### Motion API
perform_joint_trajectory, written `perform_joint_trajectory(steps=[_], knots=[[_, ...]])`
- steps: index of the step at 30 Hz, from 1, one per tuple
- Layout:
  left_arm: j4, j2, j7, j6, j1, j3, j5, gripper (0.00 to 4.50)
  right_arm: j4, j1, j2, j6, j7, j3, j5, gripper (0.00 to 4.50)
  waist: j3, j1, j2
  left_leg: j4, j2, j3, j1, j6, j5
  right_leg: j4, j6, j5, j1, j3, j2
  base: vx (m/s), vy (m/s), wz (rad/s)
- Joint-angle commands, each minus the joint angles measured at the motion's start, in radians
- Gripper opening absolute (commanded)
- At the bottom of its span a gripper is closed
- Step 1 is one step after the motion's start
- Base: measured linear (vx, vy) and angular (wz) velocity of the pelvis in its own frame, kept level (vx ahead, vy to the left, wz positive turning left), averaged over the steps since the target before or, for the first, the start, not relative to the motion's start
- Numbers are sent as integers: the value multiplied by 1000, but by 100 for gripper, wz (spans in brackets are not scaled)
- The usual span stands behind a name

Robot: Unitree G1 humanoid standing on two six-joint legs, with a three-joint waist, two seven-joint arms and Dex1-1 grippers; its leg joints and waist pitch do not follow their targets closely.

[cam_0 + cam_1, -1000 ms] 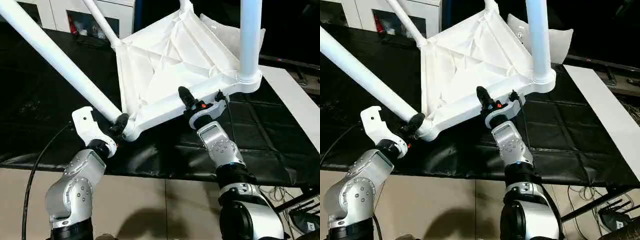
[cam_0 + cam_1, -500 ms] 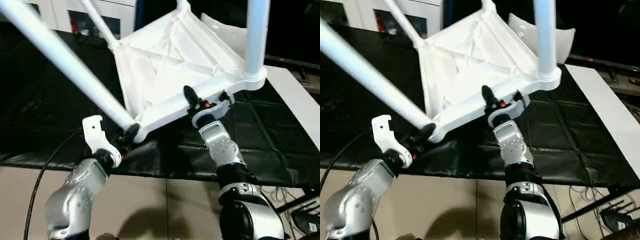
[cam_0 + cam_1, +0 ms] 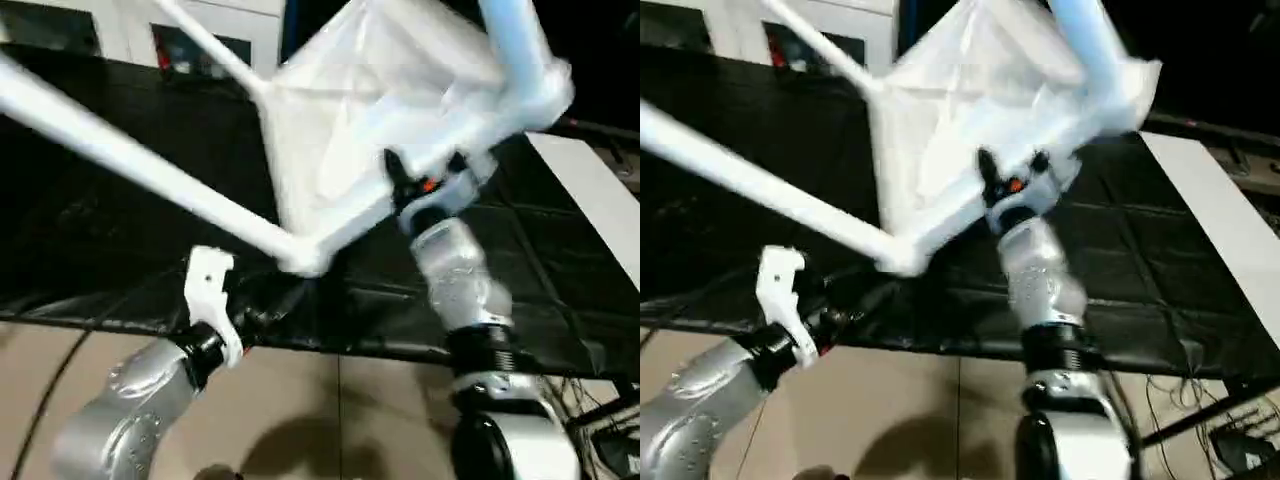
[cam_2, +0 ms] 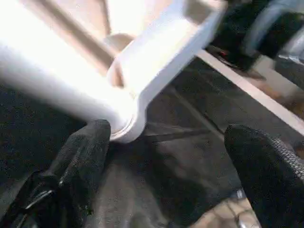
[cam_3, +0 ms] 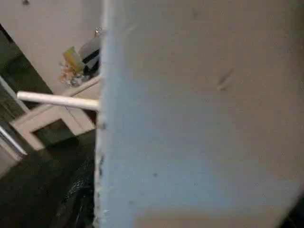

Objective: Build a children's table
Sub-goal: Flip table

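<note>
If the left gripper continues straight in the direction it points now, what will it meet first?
Probably the table top's corner socket, where a leg is seated. In the left wrist view the left gripper is open, and the socket sits just ahead, close to one finger. Depth is unclear.

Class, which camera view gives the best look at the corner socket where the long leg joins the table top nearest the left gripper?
The left wrist view: the corner socket sits close up between the open left gripper's black fingers, leg seated in it. Both eye views show the same corner smaller and blurred. The right wrist view faces a flat white surface of the table top.
</note>
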Motion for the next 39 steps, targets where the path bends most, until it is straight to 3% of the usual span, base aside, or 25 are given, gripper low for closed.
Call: perform_joint_trajectory(steps=[1, 2, 7, 12, 13, 16, 17, 18, 19, 21, 22, 23, 24, 25, 28, 31, 32, 33, 35, 36, 38, 39], knots=[[-51, 33, -32, 29, -16, 11, -26, 445, -48, 30, -62, 39, -84, -32, -70, 198, -57, -15, 30, -87, 65, -23, 34, -96, -164, -72, -77, -156, 19, 59, -98, 0, 0, 0], [-71, 63, -43, 45, -31, 24, -38, 445, -68, 33, -73, 59, -101, -38, -72, 198, -56, -16, 24, -86, 64, -21, 30, -98, -168, -74, -73, -166, 19, 61, -98, 0, 0, 0], [-121, 150, -88, 109, -155, 89, -110, 448, -164, 32, -143, 177, -172, -13, -133, 198, -54, -11, 25, -85, 58, -19, 26, -115, -165, -74, -59, -205, 17, 63, -96, 0, 0, 0], [-103, 201, -96, 114, -282, 85, -108, 450, -194, 1, -213, 298, -203, 31, -178, 198, -58, -10, 21, -79, 54, -19, 23, -116, -157, -76, -32, -244, 19, 65, -94, 0, 0, 0], [-101, 206, -98, 112, -312, 82, -110, 450, -194, -9, -228, 315, -211, 34, -185, 198, -59, -13, 16, -78, 54, -18, 21, -116, -154, -76, -32, -245, 19, 65, -94, 0, 0, 0], [-97, 216, -95, 114, -376, 70, -106, 450, -198, -28, -259, 361, -214, 43, -196, 198, -62, -16, 18, -74, 55, -18, 21, -121, -126, -71, -38, -210, 20, 64, -92, 0, 0, 0], [-94, 227, -100, 108, -399, 56, -92, 450, -196, -37, -271, 379, -207, 47, -198, 198, -63, -18, 12, -74, 55, -18, 19, -120, -119, -69, -39, -198, 21, 64, -90, 0, 0, 0], [-93, 242, -109, 102, -413, 44, -78, 450, -197, -43, -278, 393, -197, 51, -197, 198, -64, -16, 14, -72, 55, -17, 21, -118, -112, -68, -36, -190, 21, 63, -91, 0, 0, 0], [-91, 262, -123, 90, -434, 28, -58, 450, -198, -49, -287, 411, -185, 57, -195, 198, -64, -23, 9, -72, 54, -18, 13, -116, -96, -66, -36, -173, 26, 64, -90, 0, 0, 0], [-76, 310, -131, 50, -511, -21, 13, 450, -196, -67, -329, 500, -137, 89, -194, 198, -68, -32, -4, -68, 55, -16, 11, -107, -60, -62, -36, -138, 30, 64, -90, 0, 0, 0], [-76, 310, -131, 50, -511, -21, 13, 450, -196, -67, -329, 500, -137, 89, -194, 198, -68, -32, -4, -68, 55, -16, 11, -107, -60, -62, -36, -138, 30, 64, -90, 0, 0, 0], [-71, 321, -131, 37, -531, -34, 32, 450, -196, -69, -336, 519, -127, 95, -190, 253, -68, -35, 2, -66, 56, -15, 13, -109, -56, -59, -39, -120, 28, 65, -90, 0, 0, 0], [-62, 352, -144, -12, -568, -70, 87, 450, -197, -66, -337, 544, -108, 106, -182, 253, -68, -38, -7, -65, 57, -16, 11, -107, -51, -62, -36, -112, 30, 63, -89, 0, 0, 0], [-57, 372, -151, -43, -589, -93, 124, 450, -198, -63, -333, 551, -93, 111, -175, 266, -66, -41, -7, -66, 56, -17, 10, -107, -53, -61, -33, -121, 31, 64, -91, 0, 0, 0], [-47, 395, -152, -78, -617, -119, 174, 450, -195, -58, -330, 545, -84, 126, -187, 293, -68, -54, -7, -64, 60, -18, 9, -120, -64, -60, -45, -128, 30, 64, -95, 0, 0, 0], [-3, 413, -142, -156, -679, -135, 247, 450, -182, -50, -319, 502, -93, 157, -233, 316, -70, -56, -3, -62, 60, -18, 9, -130, -53, -56, -58, -99, 30, 63, -94, 0, 0, 0], [6, 413, -142, -177, -690, -134, 255, 450, -186, -47, -317, 491, -93, 165, -241, 326, -71, -54, 4, -61, 59, -18, 10, -133, -48, -53, -64, -81, 30, 64, -94, 0, 0, 0], [11, 413, -142, -187, -696, -134, 260, 450, -188, -44, -314, 483, -94, 167, -244, 337, -71, -54, 1, -61, 59, -18, 9, -132, -47, -55, -66, -74, 31, 64, -94, 0, 0, 0], [37, 415, -138, -250, -731, -135, 295, 450, -202, -22, -282, 425, -105, 157, -248, 346, -70, -53, 4, -62, 61, -19, 11, -136, -61, -54, -74, -66, 30, 64, -97, 0, 0, 0], [57, 413, -138, -289, -752, -137, 315, 450, -203, 0, -275, 382, -107, 172, -269, 358, -69, -51, 11, -63, 60, -20, 11, -137, -63, -54, -74, -63, 30, 63, -96, 0, 0, 0], [72, 412, -140, -311, -764, -141, 327, 450, -193, 18, -273, 336, -98, 185, -281, 370, -70, -52, 7, -62, 61, -20, 11, -141, -67, -53, -73, -54, 32, 63, -96, 0, 0, 0], [102, 416, -143, -359, -784, -158, 363, 450, -163, 52, -262, 260, -87, 200, -299, 370, -71, -49, 22, -63, 62, -22, 12, -143, -69, -49, -79, -40, 32, 62, -98, 0, 0, 0]])
